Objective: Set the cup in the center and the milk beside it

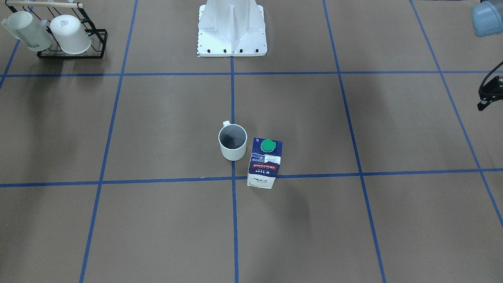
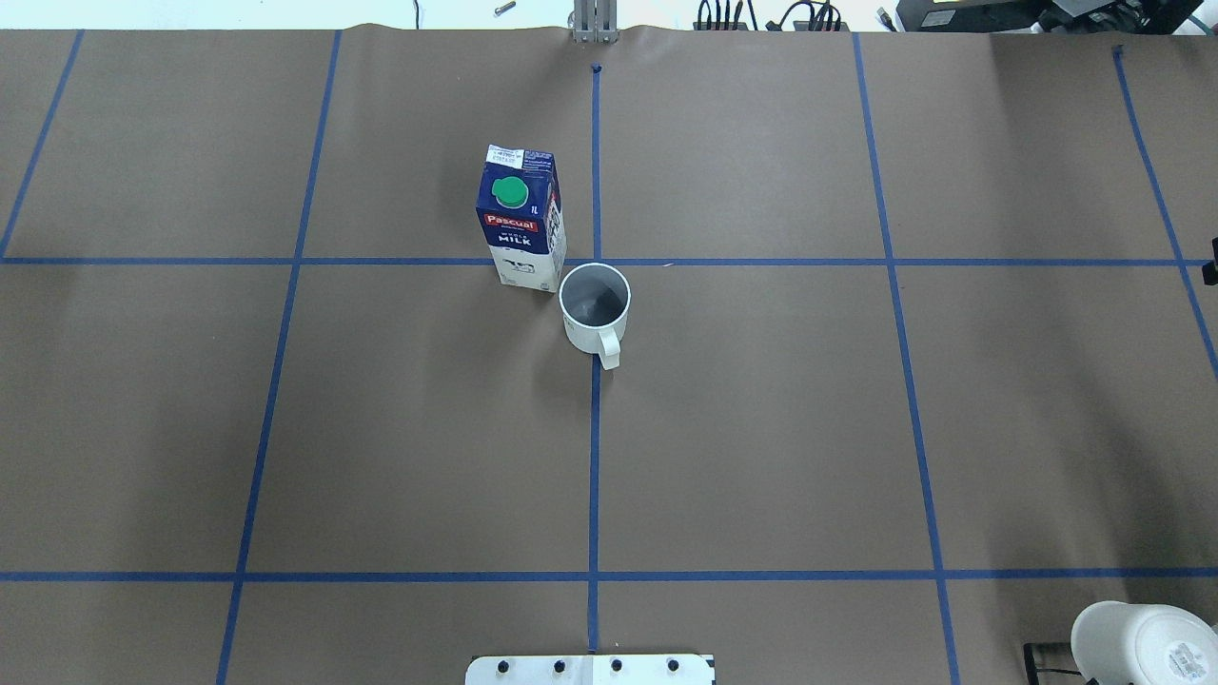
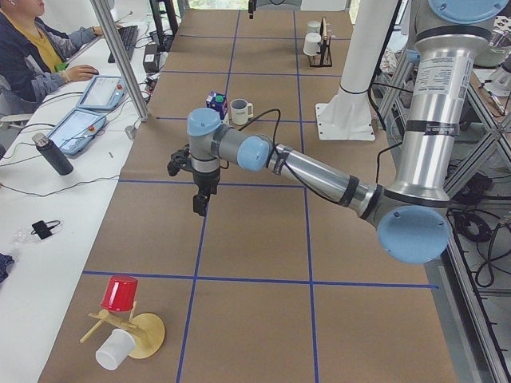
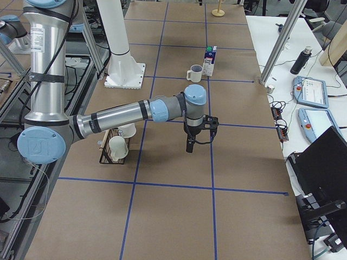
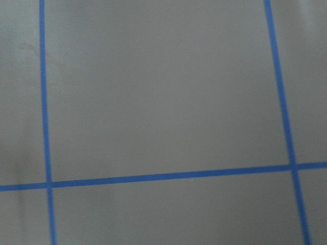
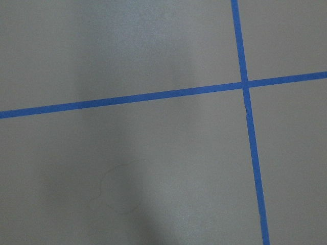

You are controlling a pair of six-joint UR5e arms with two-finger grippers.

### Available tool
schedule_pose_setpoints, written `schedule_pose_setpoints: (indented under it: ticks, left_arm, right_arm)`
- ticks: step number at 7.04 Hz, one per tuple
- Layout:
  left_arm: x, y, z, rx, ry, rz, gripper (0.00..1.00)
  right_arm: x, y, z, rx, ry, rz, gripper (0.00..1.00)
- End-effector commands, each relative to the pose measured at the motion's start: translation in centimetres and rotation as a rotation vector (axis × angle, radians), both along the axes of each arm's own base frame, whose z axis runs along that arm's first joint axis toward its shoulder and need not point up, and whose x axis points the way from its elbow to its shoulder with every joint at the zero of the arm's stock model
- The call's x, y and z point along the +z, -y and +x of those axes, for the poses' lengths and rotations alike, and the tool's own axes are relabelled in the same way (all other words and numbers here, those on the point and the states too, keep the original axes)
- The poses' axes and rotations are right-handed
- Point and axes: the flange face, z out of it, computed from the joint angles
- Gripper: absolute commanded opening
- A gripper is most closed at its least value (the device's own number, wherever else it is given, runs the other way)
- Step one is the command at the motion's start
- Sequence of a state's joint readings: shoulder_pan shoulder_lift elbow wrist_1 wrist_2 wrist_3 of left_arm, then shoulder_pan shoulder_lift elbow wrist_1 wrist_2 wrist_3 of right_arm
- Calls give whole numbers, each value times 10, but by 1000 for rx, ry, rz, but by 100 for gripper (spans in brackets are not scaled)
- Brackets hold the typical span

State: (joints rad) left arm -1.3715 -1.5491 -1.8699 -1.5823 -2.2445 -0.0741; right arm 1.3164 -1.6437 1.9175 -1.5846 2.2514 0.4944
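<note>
The plain white cup [image 2: 596,304] stands upright on the vertical blue line, at the far edge of the center squares [image 2: 742,419]; its handle points toward the robot base. The milk carton [image 2: 521,219] stands upright close beside it, on the far horizontal tape line. Both also show in the front-facing view: cup [image 1: 233,143], milk [image 1: 264,163]. My left gripper [image 3: 200,209] hangs above the table far from both, holding nothing I can see. My right gripper [image 4: 189,147] hangs likewise at the other end. Both are open. The wrist views show only paper and tape.
A black rack [image 1: 59,37] with two white mugs, one lettered, stands near the robot's right side. The white robot base [image 1: 232,29] is at the table's near edge. A wooden stand with a red cup [image 3: 120,294] sits at the left end. Operators' desks flank the far side.
</note>
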Motion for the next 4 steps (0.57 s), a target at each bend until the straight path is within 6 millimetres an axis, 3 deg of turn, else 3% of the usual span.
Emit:
schedule_pose_setpoints:
  ticks: [1,4]
  left_arm:
    - [42,-47,-17,24,-27,5,98]
    - [30,-50,-28,1,-129,-13,98]
  right_arm:
    - [2,2,5,-8,5,10,100]
    - [4,2,7,-16,22,9,100]
